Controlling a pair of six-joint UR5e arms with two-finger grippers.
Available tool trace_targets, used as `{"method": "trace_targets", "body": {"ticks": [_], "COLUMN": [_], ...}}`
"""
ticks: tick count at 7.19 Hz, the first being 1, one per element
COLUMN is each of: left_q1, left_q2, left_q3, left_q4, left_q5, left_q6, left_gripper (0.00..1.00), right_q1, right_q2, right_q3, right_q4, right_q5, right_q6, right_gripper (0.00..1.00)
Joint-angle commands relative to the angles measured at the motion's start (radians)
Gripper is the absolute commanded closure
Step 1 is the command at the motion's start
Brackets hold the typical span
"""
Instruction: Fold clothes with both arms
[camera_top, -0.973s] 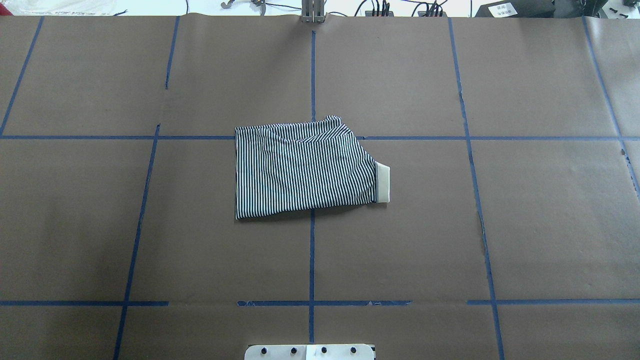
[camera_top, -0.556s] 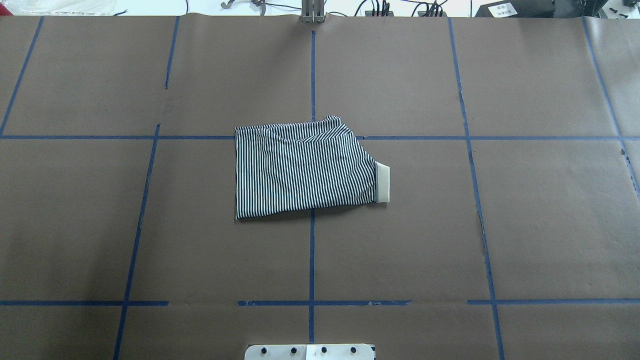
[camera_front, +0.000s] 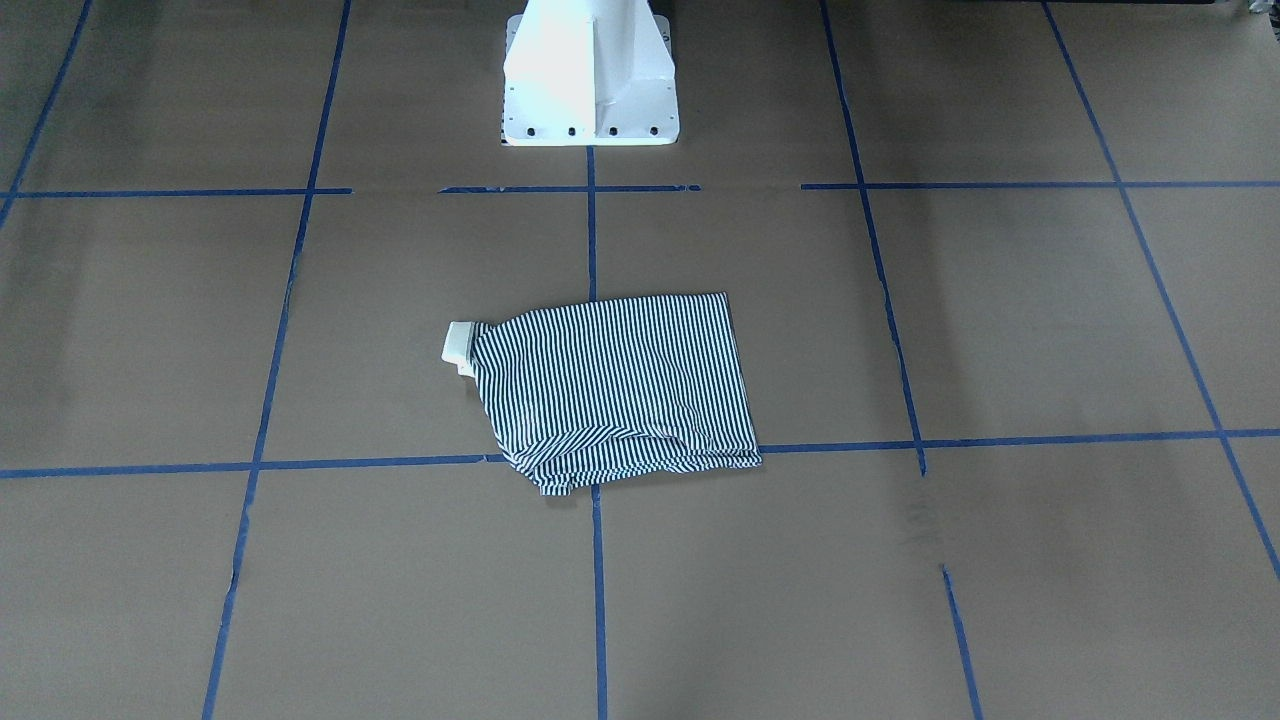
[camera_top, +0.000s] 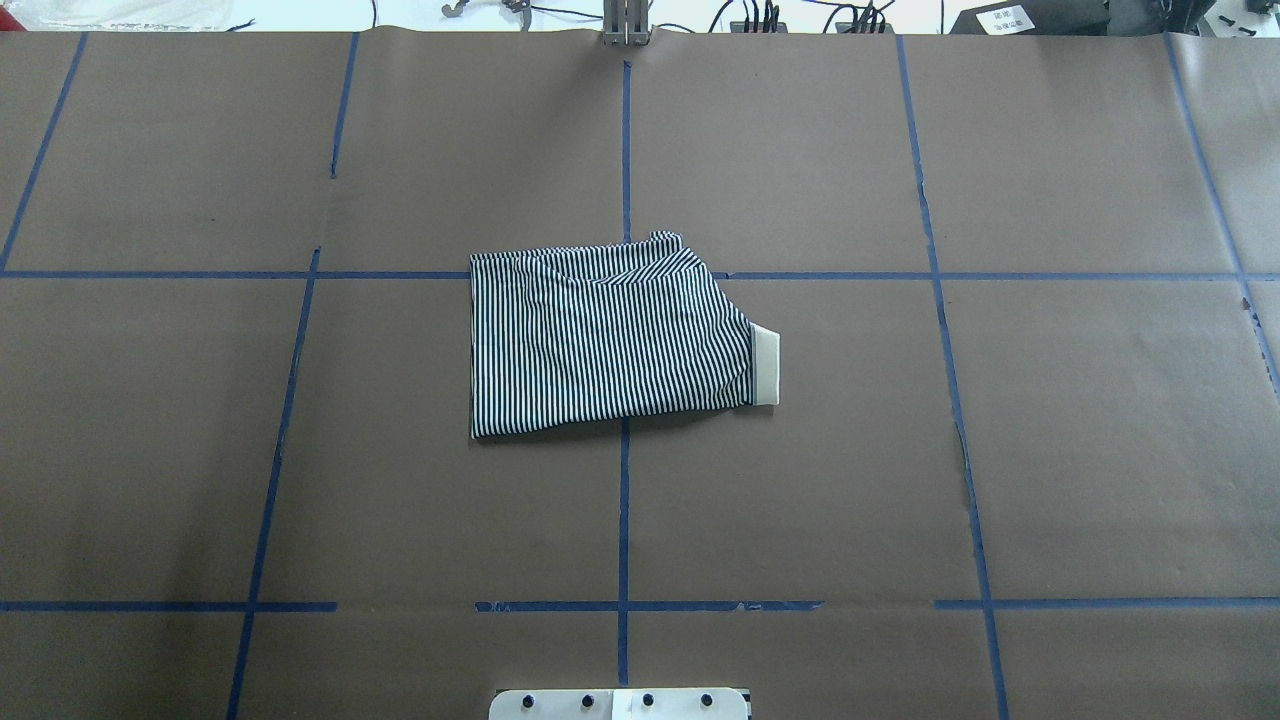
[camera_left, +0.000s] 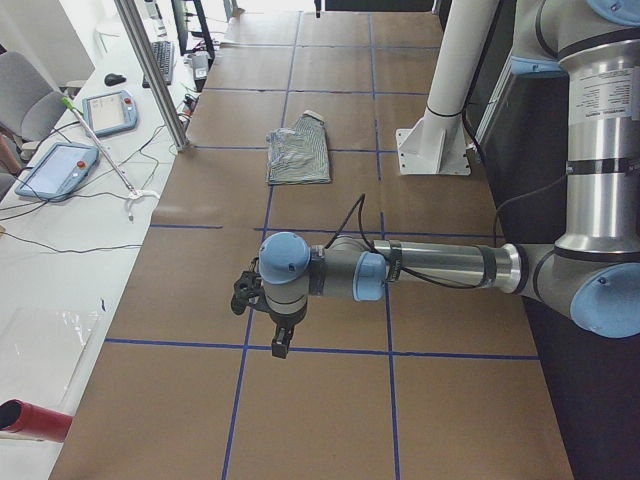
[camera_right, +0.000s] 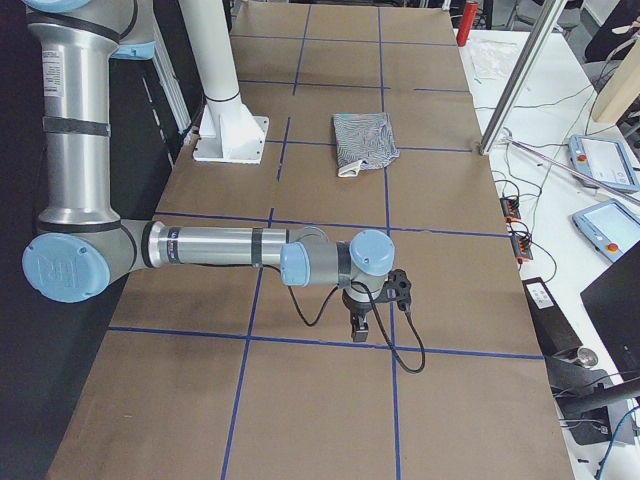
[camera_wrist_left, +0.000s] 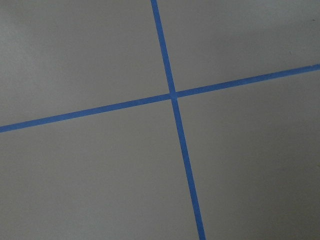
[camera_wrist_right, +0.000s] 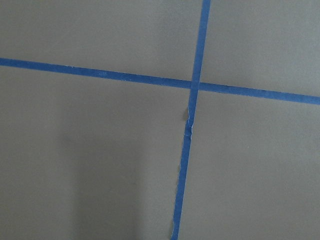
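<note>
The navy-and-white striped polo shirt (camera_top: 610, 335) lies folded into a compact packet at the table's middle, with its cream collar (camera_top: 765, 367) sticking out on the right. It also shows in the front view (camera_front: 615, 385) and both side views (camera_left: 300, 152) (camera_right: 365, 140). No arm shows in the overhead or front views. My left gripper (camera_left: 278, 345) hangs over bare table far from the shirt, as does my right gripper (camera_right: 360, 325). I cannot tell whether either is open or shut. Both wrist views show only brown paper and blue tape.
Brown paper with a blue tape grid (camera_top: 624, 500) covers the table. The white pedestal base (camera_front: 590, 80) stands at the robot's edge. Teach pendants (camera_left: 55, 170) and cables lie on the side bench, beside a metal post (camera_left: 150, 70).
</note>
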Motion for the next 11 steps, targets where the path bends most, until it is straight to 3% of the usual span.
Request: {"method": "trace_targets", "body": {"ticks": [1,8,11], "left_q1": [0.026,0.026,0.026], "left_q2": [0.020,0.025,0.025], "left_q3": [-0.047,-0.047,-0.041], "left_q4": [0.151,0.131,0.096], "left_q5": [0.006,0.013,0.013], "left_q6": [-0.001,0.002,0.002], "left_gripper": [0.00,0.00,0.00], "right_q1": [-0.002,0.021,0.022], "right_q2": [-0.005,-0.017,-0.028], "right_q3": [0.000,0.016,0.051], "right_q4": [0.000,-0.096,-0.092], "right_q5": [-0.001,-0.003,-0.070], "right_q6": [0.000,-0.098,-0.098], "right_gripper": [0.00,0.00,0.00]}}
